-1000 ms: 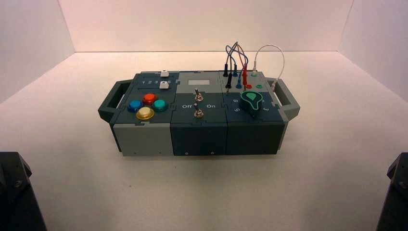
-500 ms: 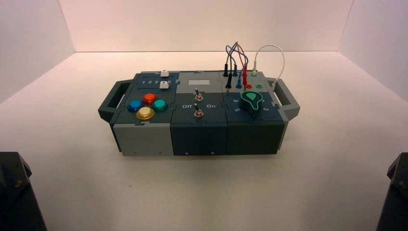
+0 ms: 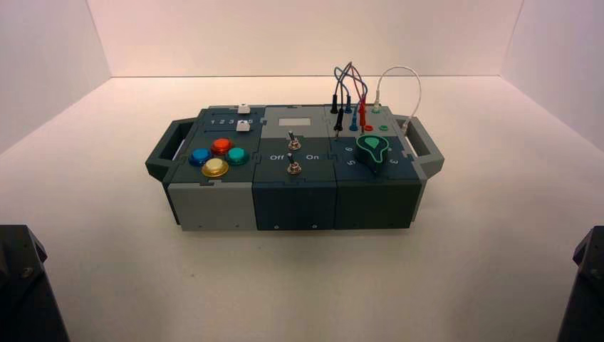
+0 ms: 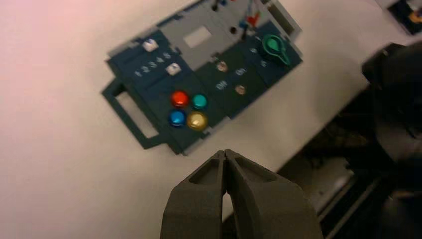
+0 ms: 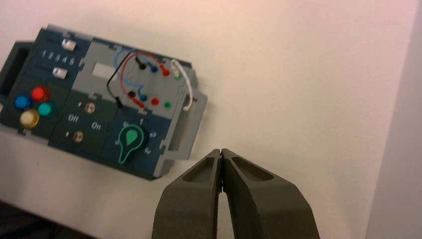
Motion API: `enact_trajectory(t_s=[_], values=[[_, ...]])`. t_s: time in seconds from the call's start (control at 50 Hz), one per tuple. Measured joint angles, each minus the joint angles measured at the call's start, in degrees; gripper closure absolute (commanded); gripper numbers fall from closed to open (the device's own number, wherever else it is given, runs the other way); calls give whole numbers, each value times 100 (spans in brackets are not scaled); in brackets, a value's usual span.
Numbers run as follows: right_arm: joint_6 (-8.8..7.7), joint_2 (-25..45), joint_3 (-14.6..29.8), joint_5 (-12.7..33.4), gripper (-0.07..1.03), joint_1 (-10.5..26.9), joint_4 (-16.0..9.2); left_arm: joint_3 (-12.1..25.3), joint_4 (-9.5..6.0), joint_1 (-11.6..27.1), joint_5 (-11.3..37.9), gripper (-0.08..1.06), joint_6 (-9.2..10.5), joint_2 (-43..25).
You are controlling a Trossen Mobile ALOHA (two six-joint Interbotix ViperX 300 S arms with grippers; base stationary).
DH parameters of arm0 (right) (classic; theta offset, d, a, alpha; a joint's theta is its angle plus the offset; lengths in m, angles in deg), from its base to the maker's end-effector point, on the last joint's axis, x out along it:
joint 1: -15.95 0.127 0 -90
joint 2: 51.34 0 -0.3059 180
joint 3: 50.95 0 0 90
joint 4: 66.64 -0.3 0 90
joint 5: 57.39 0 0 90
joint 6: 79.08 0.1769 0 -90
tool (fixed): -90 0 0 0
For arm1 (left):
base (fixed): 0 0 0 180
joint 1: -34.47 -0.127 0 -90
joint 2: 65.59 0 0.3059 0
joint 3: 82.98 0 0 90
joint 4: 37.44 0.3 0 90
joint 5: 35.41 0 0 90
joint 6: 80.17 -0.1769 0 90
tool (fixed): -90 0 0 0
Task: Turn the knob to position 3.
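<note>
Right wrist view: the knob (image 5: 130, 140) is seen on the box (image 5: 59, 130) at its right end, near the digit 3 (image 5: 148, 150), well apart from the right tool (image 5: 220, 152), fingers pressed together. The left tool (image 4: 225, 153) is likewise closed, parked far from the knob.

- The box (image 3: 292, 167) stood on the white table (image 3: 463, 271).
- The green knob (image 3: 372, 149) sat at its right end, beside the numeral 3 (image 3: 393, 162).
- Both arms were parked at the near corners: left arm (image 3: 25, 285), right arm (image 3: 584, 285).
</note>
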Motion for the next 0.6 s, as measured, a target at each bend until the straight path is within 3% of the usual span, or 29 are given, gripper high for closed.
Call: enact_trajectory(t_s=[0.34,0.6], values=[[-272,369,0,308,98,202,26,88,-97,475,378,101,9,-387],[-325,633,9,343,98,633,26,88,-105,861,589,101,0,-624]])
